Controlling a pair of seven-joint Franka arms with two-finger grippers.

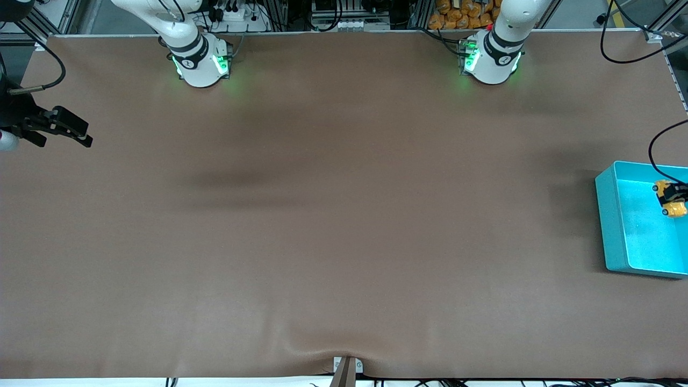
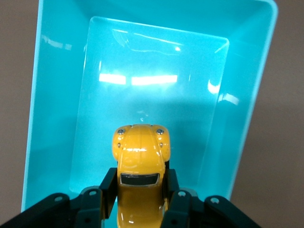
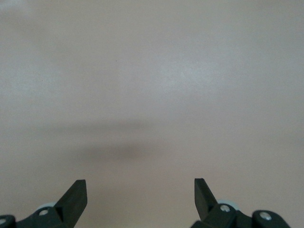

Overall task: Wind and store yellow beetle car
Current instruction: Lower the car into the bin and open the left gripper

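Observation:
The yellow beetle car (image 2: 140, 156) is glossy yellow-orange with a dark window, and my left gripper (image 2: 140, 183) is shut on its sides. It hangs over the inside of the turquoise bin (image 2: 52, 95). From the front, the car (image 1: 672, 199) shows at the picture's edge over the bin (image 1: 613, 215), and the left gripper (image 1: 678, 192) is mostly cut off. My right gripper (image 1: 80, 134) waits open over the table's edge at the right arm's end; in its wrist view the right gripper (image 3: 140, 190) holds nothing above bare brown tabletop.
The bin stands at the left arm's end of the table. A black cable (image 1: 658, 145) hangs above it. The brown table cover (image 1: 344, 215) spreads between the arms' bases (image 1: 201, 64) and the front edge.

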